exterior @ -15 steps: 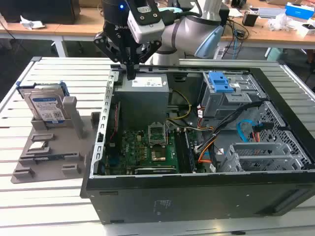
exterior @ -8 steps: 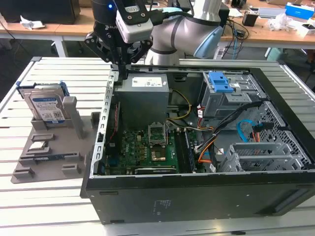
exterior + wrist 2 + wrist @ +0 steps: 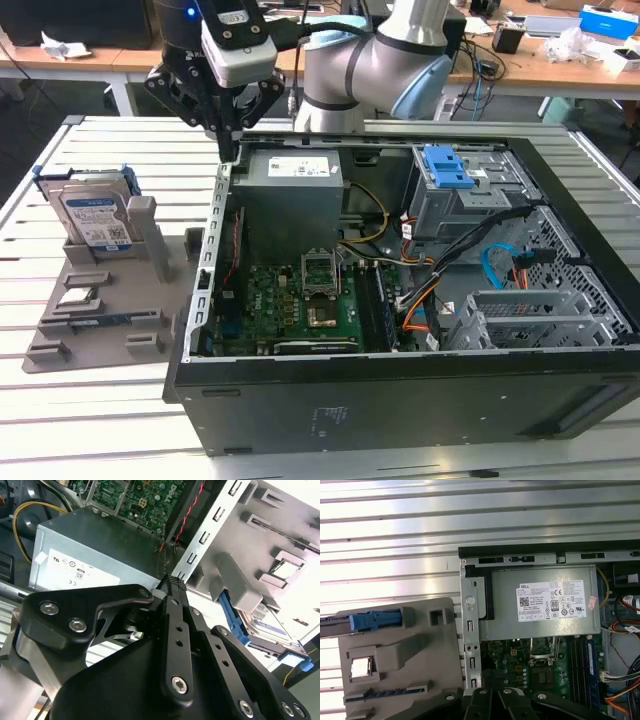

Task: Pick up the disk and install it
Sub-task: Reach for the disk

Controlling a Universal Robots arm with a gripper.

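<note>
One big slatted metal desk (image 3: 100, 430) carries everything. Most of its room goes to a PC case (image 3: 400, 405) lying on its side w/ the side panel off. That way the inside faces up and the robot arm (image 3: 370, 60) can reach in from above.

Inside the case:
- A green mainboard (image 3: 300, 300) lies flat on the bottom.
- A grey power supply (image 3: 295, 185) sits against the far wall.
- A grey drive cage (image 3: 455, 195) w/ a blue latch sits toward the exterior view's right. Going by the task, that's prob. where the disk belongs. Its inside is mostly hidden, so can't say what's in it.

Just beside the case, on the exterior view's left, sits a grey plastic holder (image 3: 110, 330) w/ slots and pockets. The disk (image 3: 95, 220) stands on edge in the far slot, blue bracket round it and label facing the exterior camera. Parked upright like that, its top edge is free to be grabbed from above. Nothing touches it, so it's not yet picked up. I'd say the job is at its very start.

Gripper (image 3: 231, 150) points straight down over the case rim, at the power supply's corner. That puts it near the holder but apart from the disk. Fingers (image 3: 175, 610) look closed together, w/ nothing between them.

Smallest thing is a square chip (image 3: 78, 297), lying flat in a holder pocket on the near side of the disk. It's not part of this job.
</note>
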